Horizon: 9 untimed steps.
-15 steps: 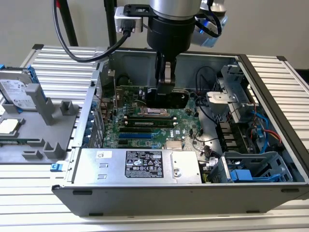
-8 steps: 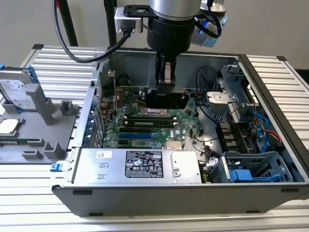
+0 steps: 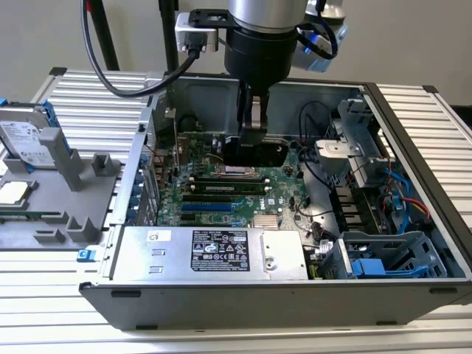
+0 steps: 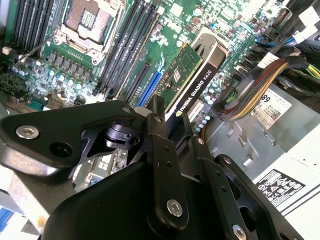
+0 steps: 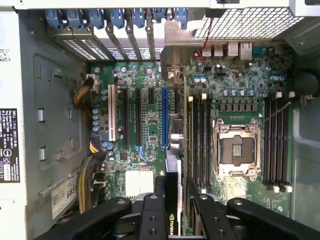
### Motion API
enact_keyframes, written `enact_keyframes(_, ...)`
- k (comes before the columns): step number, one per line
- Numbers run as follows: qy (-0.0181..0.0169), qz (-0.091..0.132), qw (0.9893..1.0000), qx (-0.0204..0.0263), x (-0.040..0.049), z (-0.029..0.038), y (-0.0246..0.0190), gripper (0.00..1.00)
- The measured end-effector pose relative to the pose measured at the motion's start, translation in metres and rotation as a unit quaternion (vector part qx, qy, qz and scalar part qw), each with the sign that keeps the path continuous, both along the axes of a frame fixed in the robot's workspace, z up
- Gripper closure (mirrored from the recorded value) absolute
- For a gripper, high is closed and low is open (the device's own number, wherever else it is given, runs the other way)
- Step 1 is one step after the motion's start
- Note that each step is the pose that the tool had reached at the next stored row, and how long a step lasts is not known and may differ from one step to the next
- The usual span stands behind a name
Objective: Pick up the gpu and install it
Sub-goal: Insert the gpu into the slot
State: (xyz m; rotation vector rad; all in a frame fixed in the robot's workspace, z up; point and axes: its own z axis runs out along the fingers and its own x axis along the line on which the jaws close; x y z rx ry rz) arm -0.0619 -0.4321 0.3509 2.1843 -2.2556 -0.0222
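The gpu (image 4: 192, 70) is a green card with a black cover, held on edge between my fingers. My gripper (image 4: 172, 120) is shut on it inside the open computer case. In the exterior view the gripper (image 3: 251, 125) reaches straight down and holds the gpu (image 3: 254, 153) just over the motherboard (image 3: 221, 195). In the first wrist view the gpu (image 5: 172, 170) shows edge-on in the gripper (image 5: 174, 185), roughly in line with the long blue slot (image 5: 164, 117) and beside the memory slots (image 5: 197, 140). Whether it touches the board I cannot tell.
The empty CPU socket (image 5: 237, 150) lies beside the memory slots. A power supply (image 3: 214, 251) fills the case's near side, with cable bundles (image 4: 250, 90) next to it. A drive cage (image 3: 383, 258) stands at the exterior view's right. A hard drive (image 3: 26, 140) sits outside the case.
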Motion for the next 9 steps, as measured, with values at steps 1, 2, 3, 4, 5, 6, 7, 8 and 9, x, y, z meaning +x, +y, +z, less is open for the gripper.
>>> enact_keyframes(1,0.0,0.0,1.0,0.0,0.0,-0.0003,0.0,1.0)
enact_keyframes(2,0.0,0.0,1.0,-0.0001,0.0,-0.0005,0.0,1.0)
enact_keyframes(3,0.0,0.0,1.0,0.0,0.0,-0.0007,0.0,1.0)
enact_keyframes(4,0.0,0.0,1.0,0.0,0.0,-0.0009,0.0,1.0)
enact_keyframes(5,0.0,0.0,1.0,0.0,0.0,-0.0011,0.0,1.0)
enact_keyframes(6,0.0,0.0,1.0,0.0,0.0,-0.0016,0.0,1.0)
enact_keyframes(7,0.0,0.0,1.0,0.0,0.0,-0.0016,0.0,1.0)
enact_keyframes(8,-0.0001,0.0,1.0,0.0,0.0,-0.0016,0.0,1.0)
enact_keyframes(9,-0.0001,0.0,1.0,0.0,0.0,-0.0016,0.0,1.0)
